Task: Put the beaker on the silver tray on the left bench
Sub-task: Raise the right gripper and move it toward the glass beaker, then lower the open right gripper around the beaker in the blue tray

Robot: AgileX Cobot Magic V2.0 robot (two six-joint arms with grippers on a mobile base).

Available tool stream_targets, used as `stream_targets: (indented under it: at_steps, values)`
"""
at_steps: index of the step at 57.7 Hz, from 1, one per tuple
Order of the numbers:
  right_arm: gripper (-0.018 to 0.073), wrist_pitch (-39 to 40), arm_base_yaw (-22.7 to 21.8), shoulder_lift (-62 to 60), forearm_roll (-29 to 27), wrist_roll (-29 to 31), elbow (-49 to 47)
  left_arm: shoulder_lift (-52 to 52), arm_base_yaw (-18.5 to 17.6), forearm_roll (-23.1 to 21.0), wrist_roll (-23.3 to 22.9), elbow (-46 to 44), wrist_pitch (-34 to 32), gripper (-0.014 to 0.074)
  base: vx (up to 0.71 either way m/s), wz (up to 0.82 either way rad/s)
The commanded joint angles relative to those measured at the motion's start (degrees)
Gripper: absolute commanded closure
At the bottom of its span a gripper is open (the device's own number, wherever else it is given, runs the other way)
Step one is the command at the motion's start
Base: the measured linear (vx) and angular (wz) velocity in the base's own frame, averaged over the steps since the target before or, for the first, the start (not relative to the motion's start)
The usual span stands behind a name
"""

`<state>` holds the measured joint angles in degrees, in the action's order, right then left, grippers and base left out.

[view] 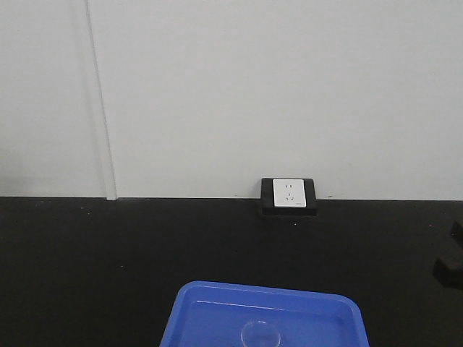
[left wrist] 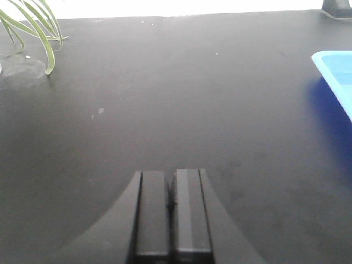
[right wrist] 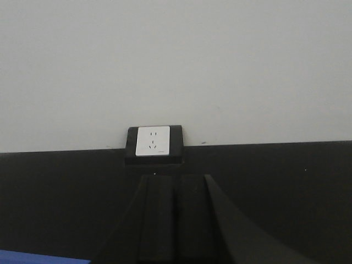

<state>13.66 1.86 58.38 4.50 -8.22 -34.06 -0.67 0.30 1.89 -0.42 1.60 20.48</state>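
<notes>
Clear glass, the beaker (view: pixel 262 334) is seen upright in the blue tray (view: pixel 268 290) at the near edge. The left gripper (left wrist: pixel 171 184) and right gripper (right wrist: pixel 175 187) are closed on nothing; the tray lies rightward of the former, low-left of the latter. Farther off, no silver tray is shown

The left hand (left wrist: pixel 172 177) rises from the lower centre of its wrist view, its two dark fingers pressed flat against each other. The right hand (right wrist: pixel 175 180) sits likewise at lower centre, fingers closed side by side, pointing straight ahead.
</notes>
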Motion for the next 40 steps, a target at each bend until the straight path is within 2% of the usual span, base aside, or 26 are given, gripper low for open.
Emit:
stream_targets:
  at_steps: [1,9,14,19,27,32,40]
  values:
    - [0.0540,6.8,-0.2,1.3,0.4,0.1,-2.4,-0.9,-0.4,-0.1,-0.1,1.6,-4.5,0.0595,0.00,0.00]
    - [0.0456,6.6,-0.2,1.8,0.4,0.1,-2.4,-0.9,-0.4,-0.1,-0.1,1.6,-4.5,0.0595,0.00,0.00]
    - [0.0359,6.5,-0.2,1.8,0.4,0.1,-2.4,-0.9,-0.4,-0.1,-0.1,1.6,-4.5,0.0595,0.00,0.00]
    - [0.0220,6.3,-0.2,1.8,0.3,0.1,-2.4,-0.9,-0.4,-0.1,-0.1,1.6,-4.5,0.0595,0.00,0.00]
    - [-0.0051,6.4,-0.2,1.8,-0.5,0.1,-2.4,-0.9,-0.4,-0.1,-0.1,1.6,-4.5,0.0595,0.00,0.00]
    - [-0.0170,6.4,-0.2,1.8,-0.5,0.1,-2.4,-0.9,-0.4,-0.1,-0.1,1.6,-4.5,0.0595,0.00,0.00]
    - [-0.0164,7.1,0.1,1.8,-0.3,-3.2,-2.4,-0.9,-0.4,-0.1,-0.1,1.6,-4.5,0.0595,0.00,0.00]
